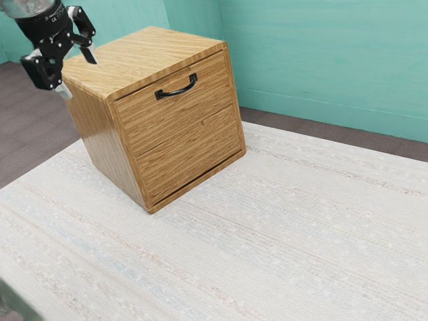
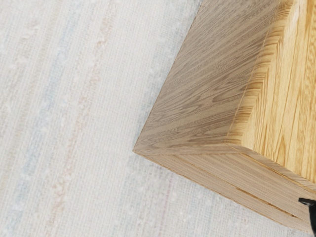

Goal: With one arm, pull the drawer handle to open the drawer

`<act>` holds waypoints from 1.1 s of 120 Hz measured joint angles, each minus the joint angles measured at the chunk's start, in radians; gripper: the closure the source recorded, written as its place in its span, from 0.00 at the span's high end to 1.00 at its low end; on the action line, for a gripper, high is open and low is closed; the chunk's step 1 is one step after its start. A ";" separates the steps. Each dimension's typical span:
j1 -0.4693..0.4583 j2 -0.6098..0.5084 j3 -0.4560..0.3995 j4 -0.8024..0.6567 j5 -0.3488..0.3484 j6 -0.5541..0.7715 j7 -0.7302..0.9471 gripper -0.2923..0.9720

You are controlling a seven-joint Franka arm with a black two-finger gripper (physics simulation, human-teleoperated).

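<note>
Drawer (image 1: 175, 100) light wood, shut flush, black handle (image 1: 176, 87), end effector (image 1: 77, 72) spread wide

Cabinet (image 1: 144, 57), frame centre-left: wood, bold golden-brown grain, smooth, faint satin sheen. Drawer front (image 1: 180, 134): same wood. Handle (image 1: 176, 87): black, smooth, slight gloss. Tabletop (image 1: 301, 234): pale, cloth-like weave, streaky, matt, rough-looking. Tool (image 1: 76, 72), upper left: black, matt, hard plastic or metal look. Wall (image 1: 321, 53): teal, flat matt. Floor (image 1: 27, 127): grey-brown, dull.
</note>
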 joint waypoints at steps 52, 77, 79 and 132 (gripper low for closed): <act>0.170 -0.336 -0.169 0.006 -0.259 0.156 -0.252 0.74; 0.271 -0.456 -0.169 0.085 -0.414 0.137 -0.426 0.73; 0.270 -0.460 -0.169 0.091 -0.418 0.134 -0.438 0.73; 0.487 -0.679 -0.040 0.285 -0.726 -0.007 -0.850 0.67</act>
